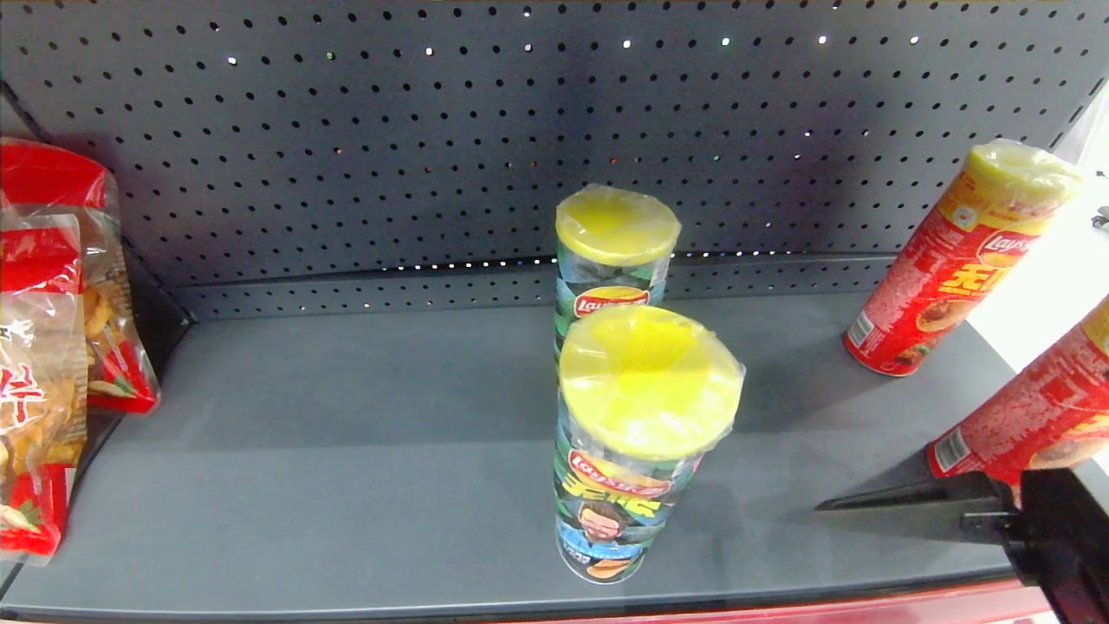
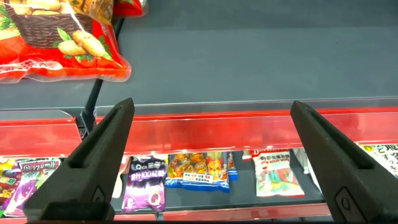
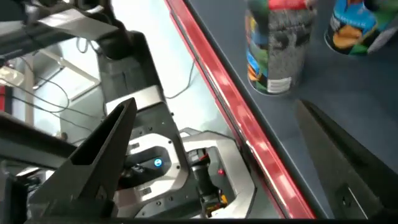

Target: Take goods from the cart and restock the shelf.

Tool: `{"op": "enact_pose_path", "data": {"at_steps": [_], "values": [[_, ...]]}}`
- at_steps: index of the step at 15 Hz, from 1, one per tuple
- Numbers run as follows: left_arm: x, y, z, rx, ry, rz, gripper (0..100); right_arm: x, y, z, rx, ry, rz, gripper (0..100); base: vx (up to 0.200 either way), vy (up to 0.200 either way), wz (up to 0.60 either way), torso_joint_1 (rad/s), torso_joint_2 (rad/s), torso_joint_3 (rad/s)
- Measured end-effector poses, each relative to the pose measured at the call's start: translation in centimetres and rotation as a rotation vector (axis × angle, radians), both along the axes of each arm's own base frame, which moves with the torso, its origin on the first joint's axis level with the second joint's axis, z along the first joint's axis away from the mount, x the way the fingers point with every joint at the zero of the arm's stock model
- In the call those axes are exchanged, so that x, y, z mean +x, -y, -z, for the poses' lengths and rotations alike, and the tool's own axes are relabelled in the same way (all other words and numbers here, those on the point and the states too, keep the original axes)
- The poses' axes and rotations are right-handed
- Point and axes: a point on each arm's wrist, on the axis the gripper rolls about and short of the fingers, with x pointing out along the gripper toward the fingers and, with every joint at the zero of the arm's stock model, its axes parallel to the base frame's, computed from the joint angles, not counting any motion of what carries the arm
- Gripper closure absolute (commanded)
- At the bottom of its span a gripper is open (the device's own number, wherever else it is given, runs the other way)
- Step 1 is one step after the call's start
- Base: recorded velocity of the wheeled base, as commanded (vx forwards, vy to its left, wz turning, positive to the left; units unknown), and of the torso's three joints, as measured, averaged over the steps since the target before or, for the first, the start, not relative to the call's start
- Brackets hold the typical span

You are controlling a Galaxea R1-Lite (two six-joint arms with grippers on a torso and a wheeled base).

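Note:
Two green chip cans with yellow lids stand in the middle of the grey shelf (image 1: pixel 346 451), one at the front (image 1: pixel 637 442) and one behind it (image 1: pixel 611 251). Two red chip cans stand at the right end, one at the back (image 1: pixel 957 260) and one nearer (image 1: pixel 1022 416). One black finger (image 1: pixel 910 511) of my right gripper lies low over the shelf's front right, just below the nearer red can and pointing at the front green can. In the right wrist view the right gripper (image 3: pixel 214 106) is open and holds nothing, with the green cans (image 3: pixel 277 50) ahead. My left gripper (image 2: pixel 211 168) is open and holds nothing, level with the shelf's front edge.
Red snack bags (image 1: pixel 52 347) stand at the shelf's left end and show as a chip bag (image 2: pixel 56 37) in the left wrist view. A red price rail (image 2: pixel 205 127) runs along the shelf front, with small snack packs (image 2: pixel 199 171) on the shelf below. A perforated back panel (image 1: pixel 433 130) closes the rear.

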Motion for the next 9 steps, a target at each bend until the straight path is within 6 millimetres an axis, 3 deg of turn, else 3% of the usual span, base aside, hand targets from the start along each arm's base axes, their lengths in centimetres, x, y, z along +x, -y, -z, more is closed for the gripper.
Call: {"op": "enact_pose_path", "data": {"at_steps": [9], "values": [[0.0,0.0,0.0,0.0,0.0,0.0,0,2.3,-1.8,1.7,-0.069,-0.035,0.07,0,0.0,0.0,0.0,0.0,0.0,0.0]]}}
